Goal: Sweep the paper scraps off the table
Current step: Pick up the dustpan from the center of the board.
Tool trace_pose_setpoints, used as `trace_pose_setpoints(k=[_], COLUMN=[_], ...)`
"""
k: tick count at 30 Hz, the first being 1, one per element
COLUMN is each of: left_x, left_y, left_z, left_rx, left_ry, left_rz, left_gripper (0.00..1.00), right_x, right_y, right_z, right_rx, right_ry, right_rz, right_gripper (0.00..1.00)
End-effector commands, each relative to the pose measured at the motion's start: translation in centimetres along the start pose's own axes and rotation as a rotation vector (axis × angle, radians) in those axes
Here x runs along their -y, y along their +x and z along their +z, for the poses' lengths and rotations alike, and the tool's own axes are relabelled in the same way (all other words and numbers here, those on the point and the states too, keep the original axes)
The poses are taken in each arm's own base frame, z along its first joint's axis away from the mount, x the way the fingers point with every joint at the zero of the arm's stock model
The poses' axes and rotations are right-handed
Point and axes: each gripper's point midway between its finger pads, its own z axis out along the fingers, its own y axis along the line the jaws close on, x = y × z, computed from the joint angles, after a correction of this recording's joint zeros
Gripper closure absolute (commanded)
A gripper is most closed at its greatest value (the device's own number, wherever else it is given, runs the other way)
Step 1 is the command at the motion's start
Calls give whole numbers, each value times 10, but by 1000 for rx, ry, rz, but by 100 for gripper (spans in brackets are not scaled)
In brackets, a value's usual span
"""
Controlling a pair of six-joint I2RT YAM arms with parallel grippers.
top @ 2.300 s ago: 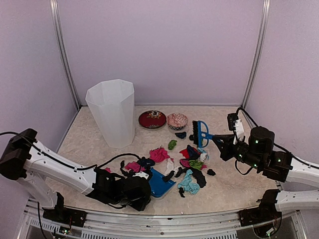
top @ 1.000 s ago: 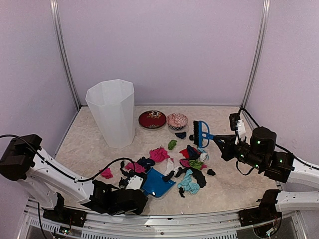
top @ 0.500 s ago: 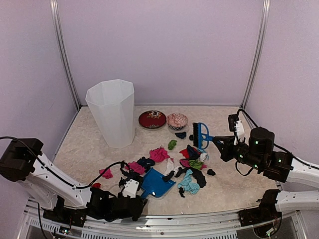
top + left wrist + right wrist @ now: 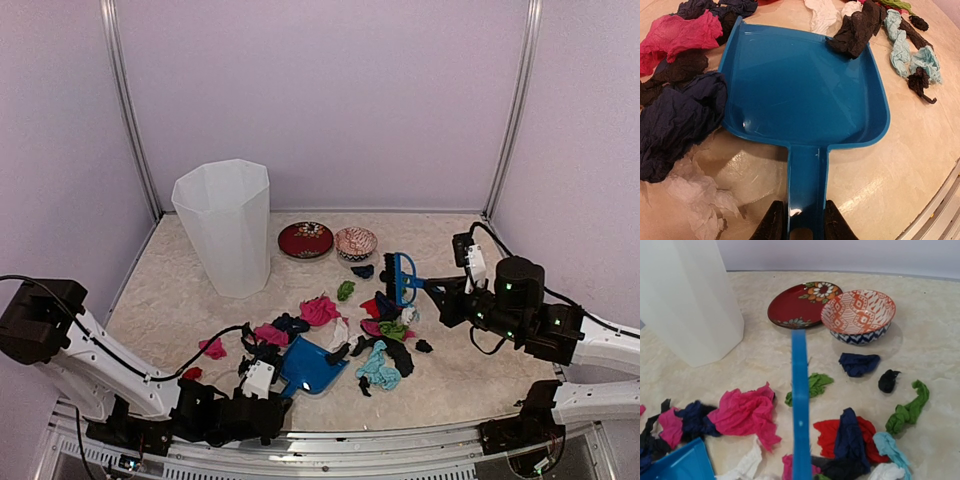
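Left wrist view: left gripper (image 4: 801, 227) clamps the handle of the blue plastic dustpan (image 4: 805, 95); pan bare. Top view: right gripper (image 4: 435, 288) holds the blue plastic brush (image 4: 403, 272). Crumpled coloured paper scraps (image 4: 385, 335) lie toward the near edge of the beige marbled table (image 4: 170, 290). Judged: nothing collected yet.

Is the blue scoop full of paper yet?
Empty. The dustpan shows a bare blue inside; one black scrap only touches its front corner.
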Motion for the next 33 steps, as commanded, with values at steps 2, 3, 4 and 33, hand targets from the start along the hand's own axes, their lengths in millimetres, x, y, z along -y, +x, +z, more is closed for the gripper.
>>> trace_pose_setpoints(k=[2,3,4,33], left_x=[-11,-10,-10,29], left_y=[17,16,14,-45], left_z=[-2,-3,-4,-83], left_rx=[-64,-61,-58,-196], left_ry=[-16,-17,-20,45], left_rz=[42,43,46,290], left_gripper=[78,80,82,100], right_x=[-6,-6,-7,-77], right_y=[-7,-7,-6,-7], right_z=[1,1,2,24], right_rx=[14,12,11,-85], right_ry=[-19,-19,-20,-326], right_rz=[10,11,10,-39], right_gripper=[100,100,100,100])
